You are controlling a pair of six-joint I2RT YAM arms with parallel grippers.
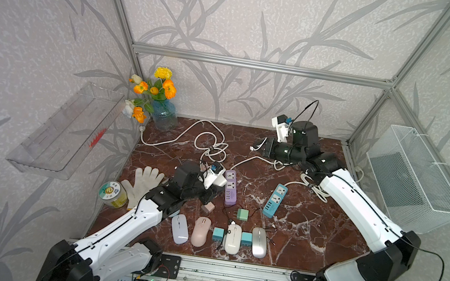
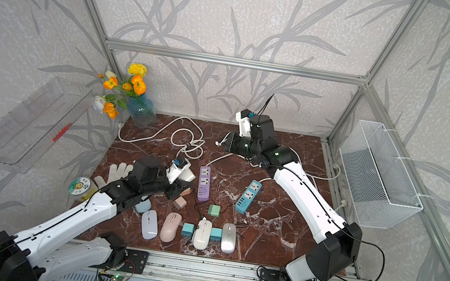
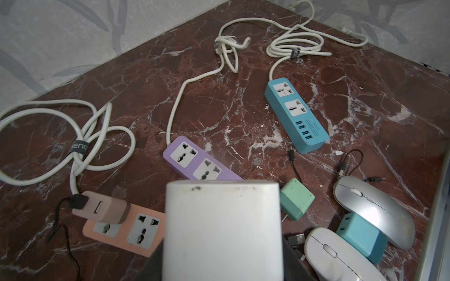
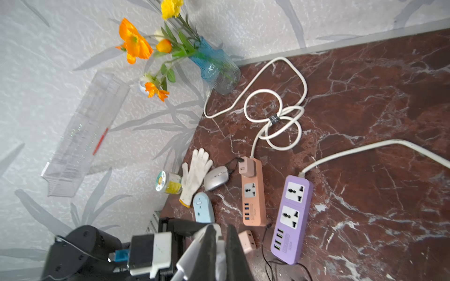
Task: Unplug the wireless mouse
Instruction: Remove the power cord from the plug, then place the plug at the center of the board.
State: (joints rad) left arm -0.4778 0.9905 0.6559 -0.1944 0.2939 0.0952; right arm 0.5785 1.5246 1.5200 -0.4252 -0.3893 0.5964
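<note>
Surveyed dark marble desk (image 1: 324,237). Found left end effector (image 1: 204,197) low over pink power strip (image 4: 253,194); clamped on an object. Saw right end effector (image 1: 256,148) closed together, well apart at desk's back. Located silver mouse (image 4: 216,177) between white glove (image 4: 196,172) and strip, hidden under left arm (image 1: 126,223) in both top views. Traced black cable (image 4: 232,162) to pink adapter (image 4: 247,167), seated in strip.

Soft, even daylight, faint shadows. The marble table (image 1: 308,244) has a mild sheen. Both top views bow straight lines at the edges. In the left wrist view, glare whitens the silver mouse (image 3: 372,211); the near foreground blurs.
</note>
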